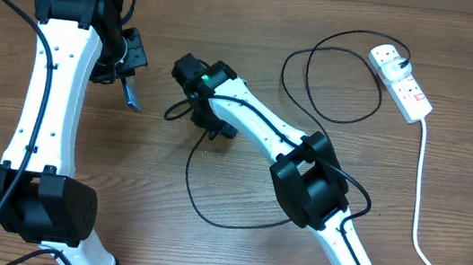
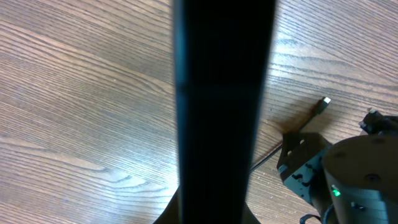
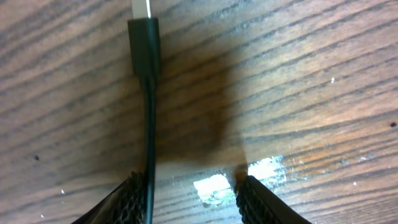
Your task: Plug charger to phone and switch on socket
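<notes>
The phone (image 1: 134,96) is held off the desk by the left gripper (image 1: 130,79), over the desk's left half towards the far edge. The jaws are clamped together on it, and in the left wrist view it is seen as a dark upright slab (image 2: 224,112) filling the middle. The right gripper (image 1: 213,128) is lowered near the middle of the desk, over the free end of the charger (image 1: 190,181). From the right wrist, the fingers (image 3: 258,199) are seen apart, and the black cable (image 3: 149,124) is laid between them, close against one pad and unpinched; the connector tip (image 3: 143,37) is flat on the wood just ahead. The socket (image 1: 401,80) is placed at the far right corner. The charger's cable is looped across to its far end, and its white lead (image 1: 419,191) is trailed along the right edge.
</notes>
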You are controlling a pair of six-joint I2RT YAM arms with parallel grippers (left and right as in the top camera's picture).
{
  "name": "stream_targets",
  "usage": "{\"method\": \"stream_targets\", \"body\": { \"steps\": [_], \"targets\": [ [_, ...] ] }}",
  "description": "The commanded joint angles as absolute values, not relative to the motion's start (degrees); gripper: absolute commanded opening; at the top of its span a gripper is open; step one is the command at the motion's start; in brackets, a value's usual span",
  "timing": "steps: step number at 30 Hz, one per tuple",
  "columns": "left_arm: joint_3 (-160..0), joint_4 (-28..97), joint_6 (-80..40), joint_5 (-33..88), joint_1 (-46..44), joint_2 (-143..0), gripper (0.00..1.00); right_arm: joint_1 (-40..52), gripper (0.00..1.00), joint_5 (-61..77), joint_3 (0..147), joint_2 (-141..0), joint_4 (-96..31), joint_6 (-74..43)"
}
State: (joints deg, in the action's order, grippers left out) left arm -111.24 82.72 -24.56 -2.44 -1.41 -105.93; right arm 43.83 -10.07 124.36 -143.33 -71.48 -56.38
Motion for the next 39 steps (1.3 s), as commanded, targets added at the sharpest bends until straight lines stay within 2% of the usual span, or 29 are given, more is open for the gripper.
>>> {"method": "stream_targets", "body": {
  "steps": [1,4,6,9,15,24,29,39],
  "targets": [
    [-111.8,82.5,-25.7,-3.4,-1.1,-105.8,0.04,41.0,0.48,-9.9,123.9,-145.8,-69.9,-57.8],
    [-111.8,82.5,-25.5,-3.4,-1.1,-105.8,0.04,38.2,0.44,-7.6,123.8,-145.8,-68.2,-57.5],
    [-111.8,82.5,-25.5,-3.4,-1.1,-105.8,0.04,36.4,0.40,-3.8,123.8,-145.8,-65.5,-53.5],
    [-111.8,82.5,-25.5,-3.4,-1.1,-105.8,0.04,34.5,0.39,1.4,123.8,-145.8,-62.0,-47.7],
    [-111.8,82.4,-25.5,-3.4,-1.1,-105.8,0.04,34.2,0.36,1.0,123.7,-145.9,-63.8,-48.0],
    [-111.8,82.3,-25.5,-3.4,-1.1,-105.8,0.04,38.7,0.37,1.1,123.7,-145.9,-65.3,-52.0],
    [-111.8,82.7,-25.5,-3.4,-1.1,-105.8,0.04,39.6,0.37,-4.8,123.7,-145.9,-67.0,-57.0],
    [-111.8,82.7,-25.3,-3.4,-1.1,-105.8,0.04,39.2,0.33,-7.9,123.7,-146.1,-66.9,-56.7]
  ]
}}
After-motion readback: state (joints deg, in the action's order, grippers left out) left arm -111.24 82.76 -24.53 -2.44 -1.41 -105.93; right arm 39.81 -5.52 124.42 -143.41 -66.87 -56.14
